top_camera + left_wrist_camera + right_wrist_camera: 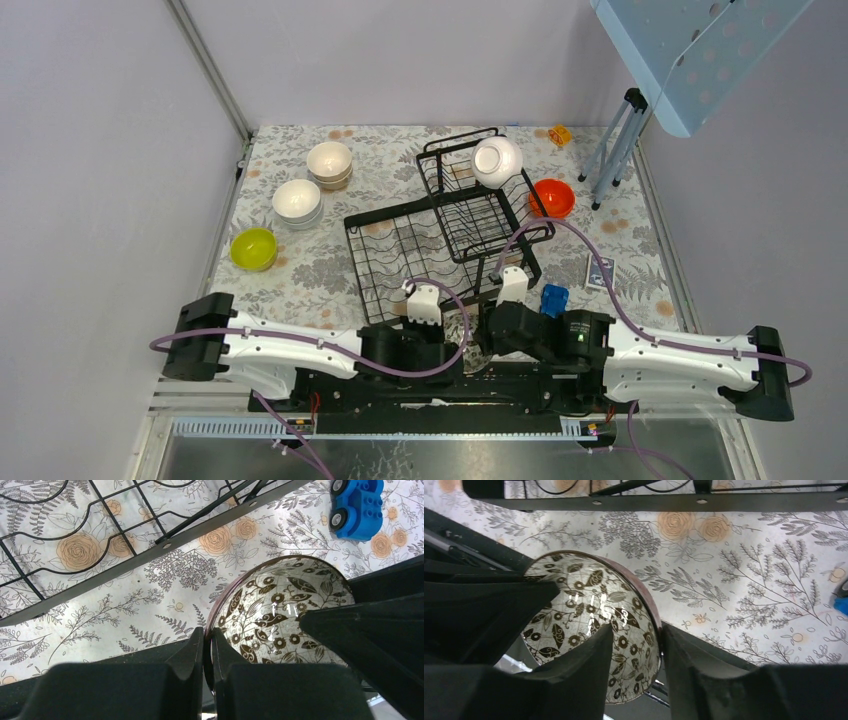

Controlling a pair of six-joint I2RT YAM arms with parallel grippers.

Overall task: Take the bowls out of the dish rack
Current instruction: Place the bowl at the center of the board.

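Left gripper (206,639) fingers (185,655), close to lens, clamp the rim of a dark-patterned bowl (280,610); right gripper (639,630) straddles the opposite rim w/ jaws parted, not gripping. Bowl is held tilted at near edge of table (300,285), just on near side of the dish rack (400,250), betw. the two wrists. Step looks like an arm-to-arm hand-off, bowl out of rack. Next move prob. needs right arm to back clear, then left to release bowl. Bowl: glossy cream inside w/ brown leaf-and-flower print, dark rim. One white bowl (497,160) sits in rack's upper basket.
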